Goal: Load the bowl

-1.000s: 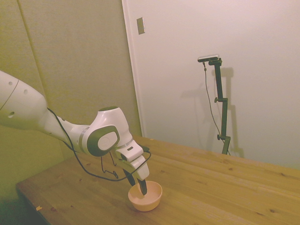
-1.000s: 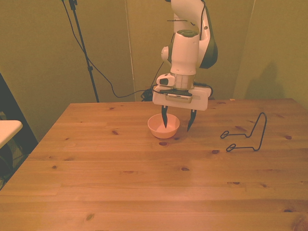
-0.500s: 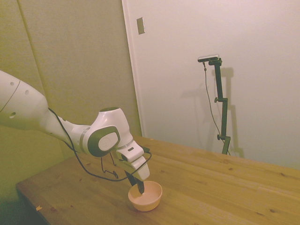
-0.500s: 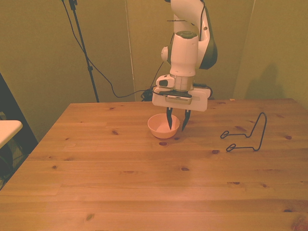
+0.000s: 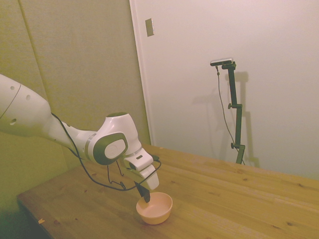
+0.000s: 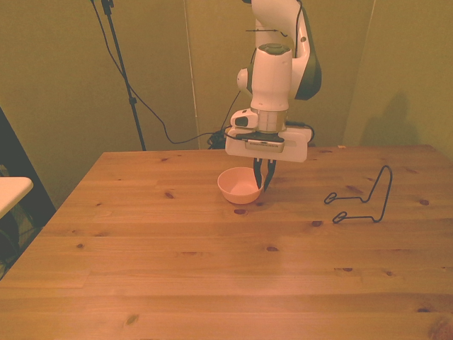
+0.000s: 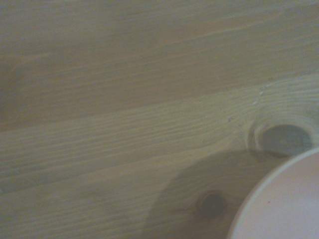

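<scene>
Bowl [image 6: 239,186]: smooth, matt, plastic-looking. Table [image 6: 212,262]: knotty wood, faint sheen. Rack [image 6: 361,198]: thin black wire

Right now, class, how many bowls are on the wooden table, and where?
1. The bowl sits toward the table's far edge, near the middle in the front view, with the gripper at its rim. The wire rack on the front view's right holds none.
</scene>
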Robot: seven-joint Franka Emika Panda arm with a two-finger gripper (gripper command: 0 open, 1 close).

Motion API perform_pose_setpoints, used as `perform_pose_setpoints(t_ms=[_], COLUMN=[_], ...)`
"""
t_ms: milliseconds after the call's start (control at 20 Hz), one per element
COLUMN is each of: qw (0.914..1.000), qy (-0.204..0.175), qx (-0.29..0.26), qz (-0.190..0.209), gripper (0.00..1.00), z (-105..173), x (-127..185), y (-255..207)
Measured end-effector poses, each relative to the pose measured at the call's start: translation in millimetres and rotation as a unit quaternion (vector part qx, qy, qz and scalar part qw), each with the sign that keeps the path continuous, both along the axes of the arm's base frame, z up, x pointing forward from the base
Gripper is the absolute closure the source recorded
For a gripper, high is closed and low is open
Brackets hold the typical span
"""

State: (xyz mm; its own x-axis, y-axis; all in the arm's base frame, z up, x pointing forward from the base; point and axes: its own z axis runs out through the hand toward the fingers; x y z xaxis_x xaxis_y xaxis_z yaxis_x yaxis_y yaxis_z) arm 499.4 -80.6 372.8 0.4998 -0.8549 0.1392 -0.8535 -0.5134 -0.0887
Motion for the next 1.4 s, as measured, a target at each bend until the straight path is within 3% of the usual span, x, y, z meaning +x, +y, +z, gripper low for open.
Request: perform_pose_setpoints(t_ms=[250,650,850,1250,1400], qw=[0.9992,0.9885,0.9806,0.9321,0.9298], qy=[-0.016,-0.076,-0.088,-0.102,-0.097], qx=[0.037,0.124,0.165,0.331,0.337], qz=[0.008,0.042,0.059,0.107,0.113], gripper=[1.00,1.00,1.00,1.00,1.00], z=[32,150,151,126,121], x=[6,36,40,53,54], y=[8,56,65,96,98])
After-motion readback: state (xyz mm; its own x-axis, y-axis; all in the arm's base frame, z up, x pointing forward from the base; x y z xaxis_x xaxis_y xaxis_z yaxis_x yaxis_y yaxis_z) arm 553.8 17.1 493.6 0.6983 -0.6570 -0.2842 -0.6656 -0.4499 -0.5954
